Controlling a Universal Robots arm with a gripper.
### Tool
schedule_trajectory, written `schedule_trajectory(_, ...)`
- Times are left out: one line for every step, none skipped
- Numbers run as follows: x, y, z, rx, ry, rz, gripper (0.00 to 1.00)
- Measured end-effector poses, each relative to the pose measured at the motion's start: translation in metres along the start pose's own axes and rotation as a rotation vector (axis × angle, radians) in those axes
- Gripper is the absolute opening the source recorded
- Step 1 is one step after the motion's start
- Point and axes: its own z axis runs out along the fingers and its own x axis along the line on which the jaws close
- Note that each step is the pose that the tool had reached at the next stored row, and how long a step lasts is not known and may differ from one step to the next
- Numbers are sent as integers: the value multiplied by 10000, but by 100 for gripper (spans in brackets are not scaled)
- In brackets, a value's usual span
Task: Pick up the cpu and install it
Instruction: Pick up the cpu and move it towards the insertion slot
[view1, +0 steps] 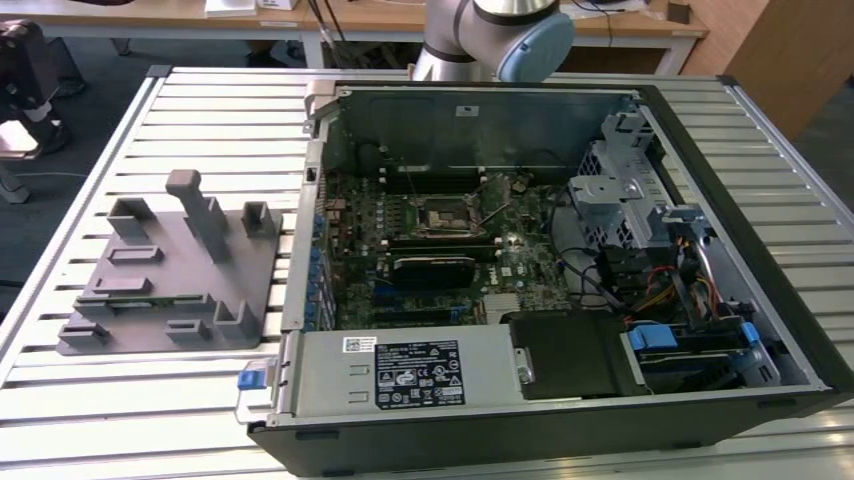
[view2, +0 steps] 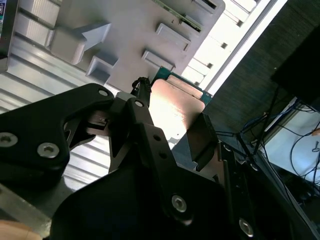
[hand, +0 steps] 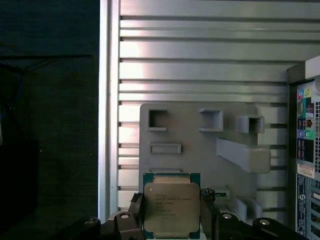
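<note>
The cpu (hand: 171, 207) sits between the jaws with its silvery top facing the first wrist view. The jaws are clenched on two opposite edges of it, parted only to the chip's width. In the second wrist view the cpu (view2: 175, 105) seems to hang clear of the grey fixture (view2: 125, 30) behind it. That fixture (view1: 174, 270) rests on the slatted table (view1: 160, 400). Just beside it, on the exterior view's right, is the open computer case (view1: 747, 200). The case holds a motherboard (view1: 514, 265) with a square socket frame (view1: 447, 215).

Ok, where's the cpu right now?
In both wrist views the cpu sits between the jaws of the gripper, held up above the grey fixture, beside the computer case.
</note>
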Motion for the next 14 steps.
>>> schedule_trajectory(0,1,-17,0,-1,0,54)
schedule_trajectory(0,2,-33,0,-1,-1,54)
schedule_trajectory(0,3,-50,0,-2,0,54)
schedule_trajectory(0,5,-66,0,-2,0,54)
schedule_trajectory(-1,6,-84,-1,-3,0,54)
schedule_trajectory(-1,9,-103,0,-2,0,54)
schedule_trajectory(-1,12,-122,1,-3,0,54)
schedule_trajectory(-1,15,-142,1,-3,0,54)
schedule_trajectory(-1,17,-161,0,-5,0,54)
schedule_trajectory(-2,19,-185,-1,-6,-1,54)
schedule_trajectory(-2,21,-210,-1,-6,-1,54)
schedule_trajectory(-2,24,-235,0,-6,0,54)
schedule_trajectory(-2,24,-257,0,-8,-1,54)
schedule_trajectory(-2,26,-278,0,-8,0,54)
